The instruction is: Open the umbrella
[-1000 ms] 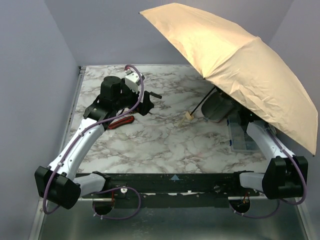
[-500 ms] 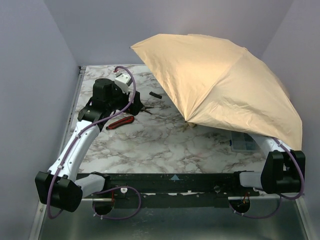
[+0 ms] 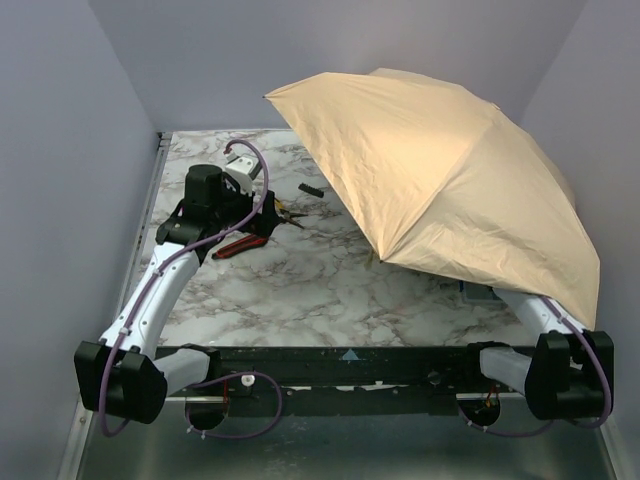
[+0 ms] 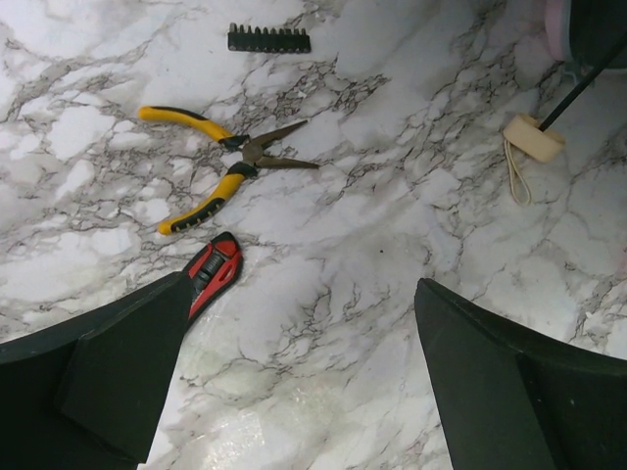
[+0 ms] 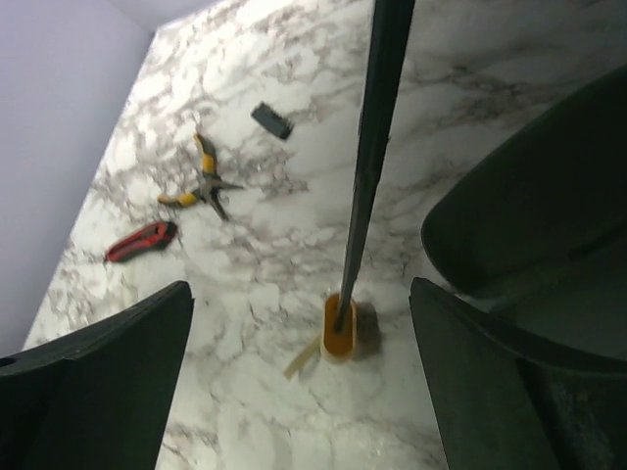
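The umbrella stands open over the upper right of the overhead frame. Its peach-beige canopy is tilted, with the low edge well above the marble table at centre frame and the high edge toward the back wall. The canopy hides the far right of the tabletop.

The right arm rises from its base at the lower right corner and disappears under the fabric, so its claw cannot be seen from above. In the right wrist view the right gripper is spread wide. Its dark fingers sit at the lower left and lower right of the frame. The slim black shaft slants down between them, untouched by either, and the beige handle knob is down on the marble.

The left arm stretches from the lower left corner up to a bent wrist at the left-centre of the table. The left gripper points down at the marble with its fingers far apart and nothing between them.

In the left wrist view the knob and its strap loop lie at the upper right. The yellow-handled pliers lie at upper left, and the red-handled tool lies just below them, beside the left finger. A black bit strip lies along the top edge.
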